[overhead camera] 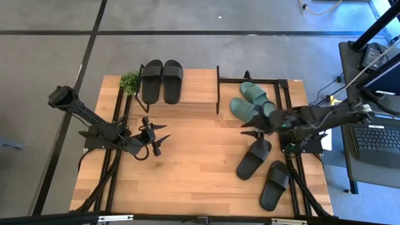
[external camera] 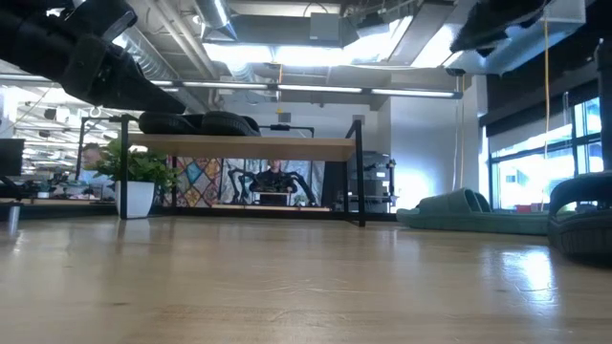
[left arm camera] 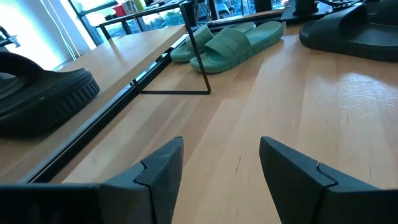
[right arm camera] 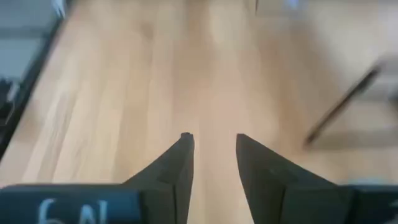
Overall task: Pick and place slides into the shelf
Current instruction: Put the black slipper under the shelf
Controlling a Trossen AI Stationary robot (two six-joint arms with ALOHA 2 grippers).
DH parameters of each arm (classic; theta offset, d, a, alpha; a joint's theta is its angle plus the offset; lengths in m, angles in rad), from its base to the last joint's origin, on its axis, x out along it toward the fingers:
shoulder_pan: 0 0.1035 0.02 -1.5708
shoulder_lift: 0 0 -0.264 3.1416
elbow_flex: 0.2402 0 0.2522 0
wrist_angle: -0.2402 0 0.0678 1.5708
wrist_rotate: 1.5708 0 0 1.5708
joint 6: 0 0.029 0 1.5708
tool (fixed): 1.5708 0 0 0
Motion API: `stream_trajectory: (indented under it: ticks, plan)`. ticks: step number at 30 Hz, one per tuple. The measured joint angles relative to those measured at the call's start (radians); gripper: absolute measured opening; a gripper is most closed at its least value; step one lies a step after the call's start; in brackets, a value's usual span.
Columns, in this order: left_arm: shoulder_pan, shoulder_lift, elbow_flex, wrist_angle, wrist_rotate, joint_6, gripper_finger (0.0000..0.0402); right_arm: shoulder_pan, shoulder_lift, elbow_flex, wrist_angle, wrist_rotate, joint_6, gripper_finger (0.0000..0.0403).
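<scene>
The shelf stands at the table's far middle, and two black slides lie side by side on its top board. Two teal slides rest sole-down on the table right of the shelf. Two more black slides lie near the right near corner. My left gripper hovers open over bare table in front of the shelf. My right gripper is open between the teal pair and the nearer black slide, above bare wood. Neither holds anything.
A small potted plant stands at the shelf's left end. Black frame rails run along both table sides. A laptop sits on a stand beyond the right edge. Bare wood lies in the table's middle and under the shelf.
</scene>
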Motion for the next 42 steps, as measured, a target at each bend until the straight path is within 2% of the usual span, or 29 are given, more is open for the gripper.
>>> stream_trajectory:
  ticks: [6, 12, 16, 22, 28, 33, 42]
  plan:
    - [0.0, 0.0, 0.0, 0.0, 0.0, 0.0, 0.0204, 0.112, 0.261, 0.223, -0.431, -0.033, 0.442, 0.0122]
    - [0.0, 0.0, 0.0, 0.0, 0.0, 0.026, 0.0204, 0.287, 0.413, 0.287, -0.545, -0.145, 0.767, 0.0122]
    - [0.0, 0.0, 0.0, 0.0, 0.0, 0.027, 0.0204, 0.374, 0.441, 0.287, -0.551, -0.238, 0.804, 0.0122]
    - [0.0, 0.0, 0.0, 0.0, -0.001, 0.028, 0.0204, 0.41, 0.436, 0.287, -0.622, -0.262, 0.819, 0.0122]
    - [0.0, 0.0, 0.0, 0.003, -0.002, 0.104, 0.0204, 0.4, 0.436, 0.287, -0.665, -0.261, 0.915, 0.0122]
    - [0.0, 0.0, 0.0, 0.011, -0.002, 0.164, 0.0204, 0.39, 0.436, 0.287, -0.598, -0.261, 0.918, 0.0122]
    - [0.0, 0.0, 0.0, 0.032, -0.002, 0.291, 0.0204, 0.388, 0.436, 0.287, -0.465, -0.274, 1.071, 0.0136]
